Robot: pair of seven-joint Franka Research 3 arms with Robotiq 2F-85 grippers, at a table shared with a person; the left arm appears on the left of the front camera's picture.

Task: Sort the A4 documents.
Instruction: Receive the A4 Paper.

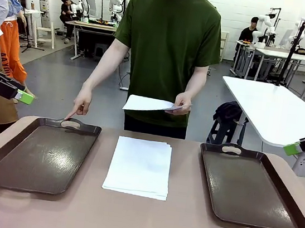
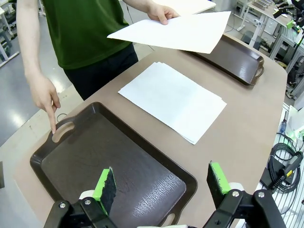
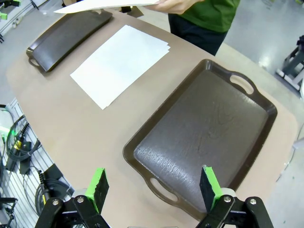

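A stack of white A4 documents lies flat at the table's middle, between two trays. Across the table a person holds one more sheet above the far edge. The person's other hand points a finger at the left tray's far handle. At the left, my left gripper hovers open above the left tray, holding nothing. My right gripper hangs open and empty above the right tray.
Both dark brown handled trays are empty. The brown table has bare surface in front of the stack. A white table stands behind to the right. Cables lie coiled beside the table.
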